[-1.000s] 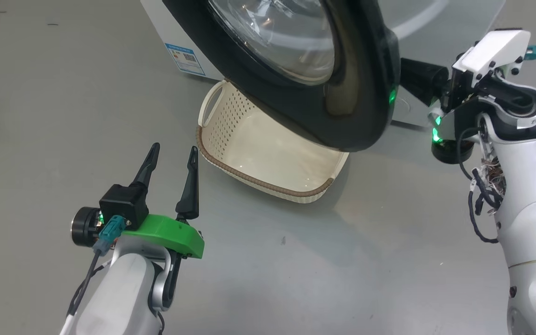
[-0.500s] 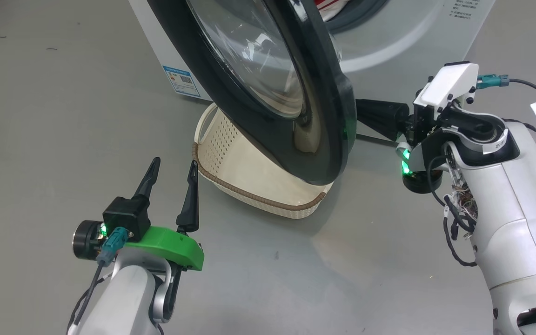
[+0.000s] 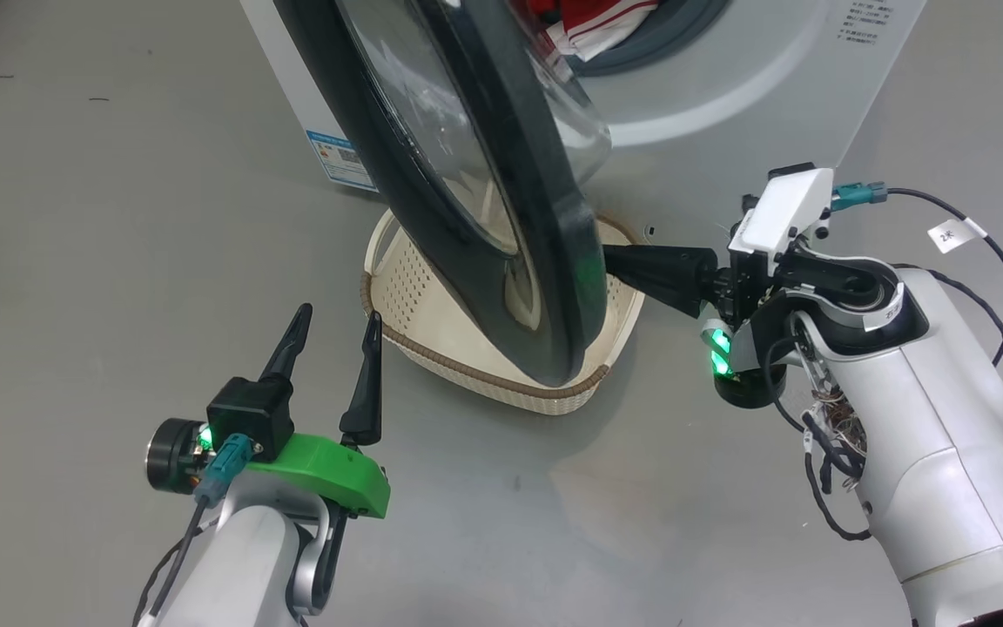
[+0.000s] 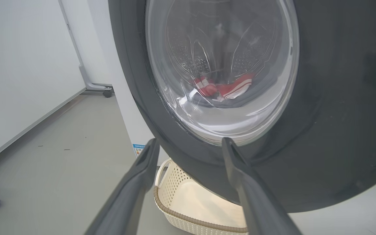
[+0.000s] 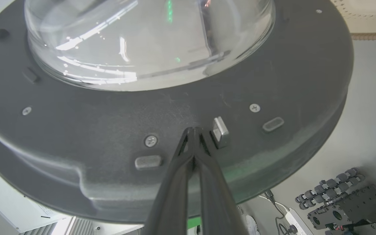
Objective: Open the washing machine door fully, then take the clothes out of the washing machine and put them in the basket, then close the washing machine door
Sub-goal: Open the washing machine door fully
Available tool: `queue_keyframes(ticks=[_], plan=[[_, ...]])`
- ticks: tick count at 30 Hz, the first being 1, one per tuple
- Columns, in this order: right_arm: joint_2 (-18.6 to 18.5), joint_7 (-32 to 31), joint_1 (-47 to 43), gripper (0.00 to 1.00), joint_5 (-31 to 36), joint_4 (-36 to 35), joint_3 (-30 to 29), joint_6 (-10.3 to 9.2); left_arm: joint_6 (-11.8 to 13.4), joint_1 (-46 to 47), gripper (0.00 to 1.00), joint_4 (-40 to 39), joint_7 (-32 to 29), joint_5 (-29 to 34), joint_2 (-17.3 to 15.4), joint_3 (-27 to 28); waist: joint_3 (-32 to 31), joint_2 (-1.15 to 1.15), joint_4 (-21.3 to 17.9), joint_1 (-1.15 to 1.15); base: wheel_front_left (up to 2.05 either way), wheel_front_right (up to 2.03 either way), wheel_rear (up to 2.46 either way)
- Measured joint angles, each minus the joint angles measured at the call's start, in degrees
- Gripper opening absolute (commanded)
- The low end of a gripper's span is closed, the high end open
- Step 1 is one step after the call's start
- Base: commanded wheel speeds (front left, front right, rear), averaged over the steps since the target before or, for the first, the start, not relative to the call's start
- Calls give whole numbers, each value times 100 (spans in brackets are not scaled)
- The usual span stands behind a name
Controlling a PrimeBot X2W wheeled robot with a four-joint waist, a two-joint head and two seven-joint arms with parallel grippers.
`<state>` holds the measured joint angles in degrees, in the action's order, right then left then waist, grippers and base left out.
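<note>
Over the basket (image 3: pixel 421 280), door (image 3: pixel 554 226) further open

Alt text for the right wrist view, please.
The right gripper, shut, rests its tips against the dark inner face of the washing machine door, beside a small metal latch and below the bulging glass window.

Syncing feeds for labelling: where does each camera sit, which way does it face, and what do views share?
Head view: on the head, looking forward and down at door and basket; shows left gripper open, right gripper shut, tips at the door.
Left wrist view: on the left wrist, facing the door's outer face, clothes seen through it; shows left gripper.
Right wrist view: on the right wrist, facing the door's inner face; shows right gripper.
Shared: all see the door; head and left wrist views see basket and clothes.
</note>
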<state>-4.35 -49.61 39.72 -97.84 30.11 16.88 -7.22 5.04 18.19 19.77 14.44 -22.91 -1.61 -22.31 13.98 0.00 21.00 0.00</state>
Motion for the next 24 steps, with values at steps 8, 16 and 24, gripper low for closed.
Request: queue_keyframes(ticks=[8, 16, 24], plan=[[23, 0, -46, 0, -499, -313, 603, 0, -1, -49, 100, -2, 0, -1, -1, -34, -6, 0, 45, 0, 0, 0, 0], [20, 111, -163, 0, -804, -538, 1165, -1, 0, -51, 100, -19, 0, -1, -1, -38, -6, 0, 108, 0, 0, 0, 0], [30, 371, -165, 0, -904, -687, 1460, -1, 2, -52, 100, -47, 0, -1, -1, -23, 2, 0, 158, 0, 0, 0, 0]])
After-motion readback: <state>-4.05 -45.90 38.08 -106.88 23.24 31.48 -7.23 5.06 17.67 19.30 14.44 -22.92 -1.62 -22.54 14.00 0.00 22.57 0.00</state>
